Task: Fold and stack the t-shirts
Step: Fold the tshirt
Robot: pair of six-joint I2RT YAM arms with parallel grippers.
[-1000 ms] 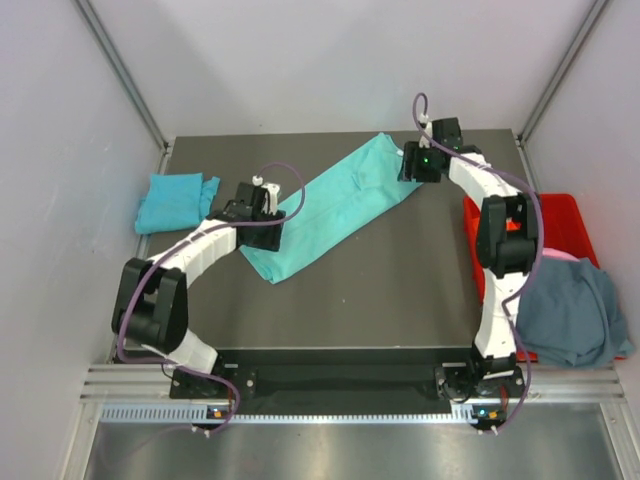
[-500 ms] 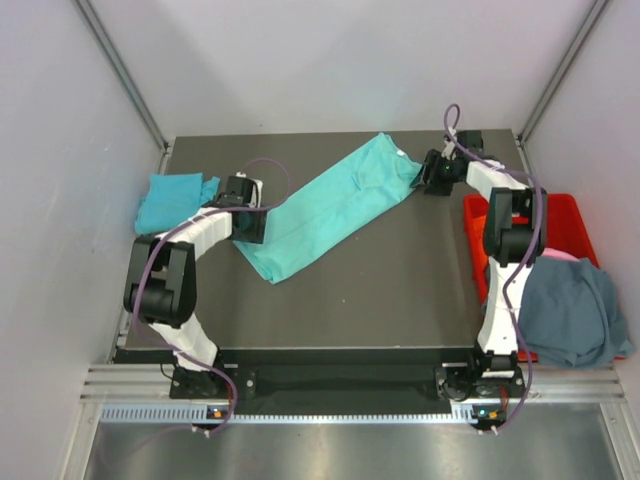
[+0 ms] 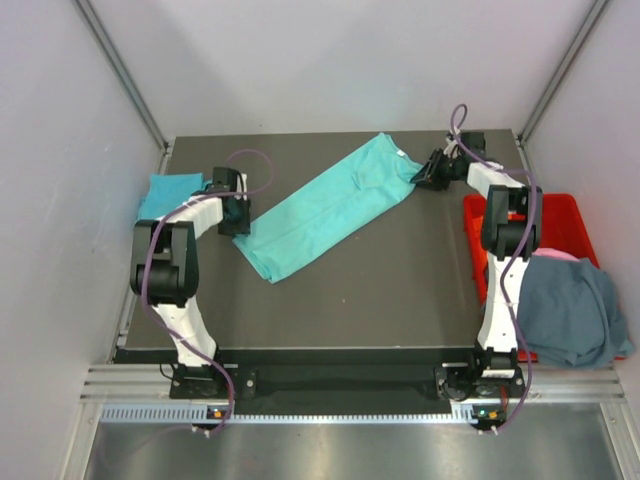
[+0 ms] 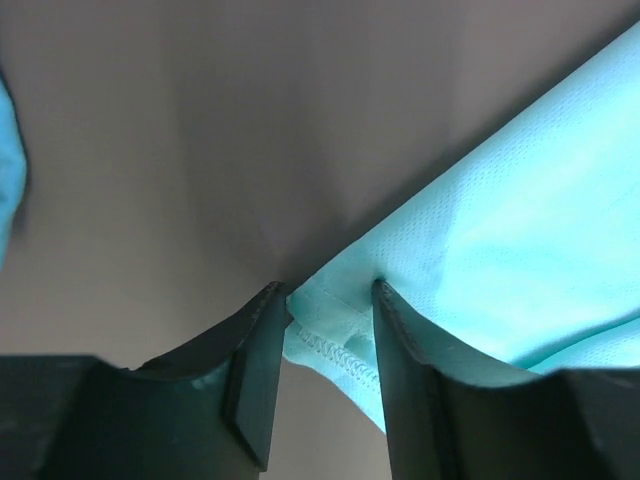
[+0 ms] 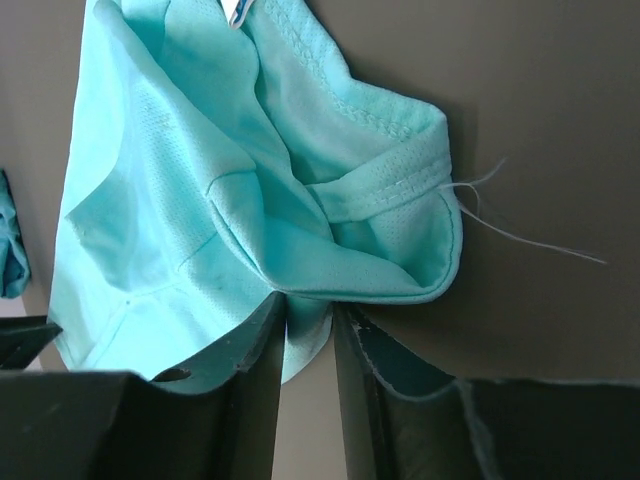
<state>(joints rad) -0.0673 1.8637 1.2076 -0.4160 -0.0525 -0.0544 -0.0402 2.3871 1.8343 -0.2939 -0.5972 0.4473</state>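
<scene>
Top external view: your mint-teal t-shirt (image 3: 330,205) lies as a long folded band, diagonal across the dark table (image 3: 400,290).
Your left gripper (image 4: 325,345) is closing on its stitched mesh hem; your right gripper (image 5: 310,340) nips cloth beneath the ribbed collar.

grey-blue shirt (image 3: 572,310) hides most of red crate (image 3: 562,216); cyan shirt (image 3: 168,194) partly behind left arm.

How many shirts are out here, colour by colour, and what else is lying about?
Mint shirt: 1
Cyan shirt: 1
Grey-blue shirt: 1
Pink cloth: 1
Red crate: 1
Total: 5
</scene>
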